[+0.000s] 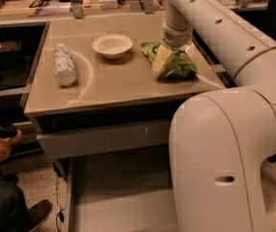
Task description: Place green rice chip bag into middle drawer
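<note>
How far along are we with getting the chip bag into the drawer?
Done: the middle drawer is pulled open. In hand: the claw is down on the green rice chip bag, which lies on the countertop. Left: lifting it, carrying it down, releasing it inside.

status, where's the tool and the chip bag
Tool down on green rice chip bag, on tabletop. Bag not yet in middle drawer, open below. Bowl and bottle apart from bag.
</note>
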Available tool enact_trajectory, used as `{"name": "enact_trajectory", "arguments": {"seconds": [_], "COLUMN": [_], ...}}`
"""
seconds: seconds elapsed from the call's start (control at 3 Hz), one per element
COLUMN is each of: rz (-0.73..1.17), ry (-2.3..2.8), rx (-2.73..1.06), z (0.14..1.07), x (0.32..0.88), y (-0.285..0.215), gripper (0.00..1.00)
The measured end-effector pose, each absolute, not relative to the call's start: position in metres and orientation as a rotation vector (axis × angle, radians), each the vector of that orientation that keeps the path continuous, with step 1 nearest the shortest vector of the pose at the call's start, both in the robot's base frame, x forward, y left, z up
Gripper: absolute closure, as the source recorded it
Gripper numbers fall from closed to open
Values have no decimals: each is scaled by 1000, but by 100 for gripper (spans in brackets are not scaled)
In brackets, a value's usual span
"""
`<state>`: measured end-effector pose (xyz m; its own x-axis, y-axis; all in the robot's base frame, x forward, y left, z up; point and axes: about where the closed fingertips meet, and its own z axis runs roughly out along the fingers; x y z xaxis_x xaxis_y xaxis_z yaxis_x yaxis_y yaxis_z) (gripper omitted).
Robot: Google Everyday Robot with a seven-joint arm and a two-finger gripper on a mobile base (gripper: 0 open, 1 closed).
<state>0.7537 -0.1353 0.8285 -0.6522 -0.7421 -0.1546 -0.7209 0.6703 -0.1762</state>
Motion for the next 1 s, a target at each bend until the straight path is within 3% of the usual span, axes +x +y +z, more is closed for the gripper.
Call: {"name": "enact_trajectory", "arguments": {"seconds": [0.33, 1.0], "rz": [-189, -189], "ry": [2689, 2689], "rx": [-1185, -1185], "z": [815, 814], "x": [762, 763], "y": [-143, -143], "gripper": [0, 42]}}
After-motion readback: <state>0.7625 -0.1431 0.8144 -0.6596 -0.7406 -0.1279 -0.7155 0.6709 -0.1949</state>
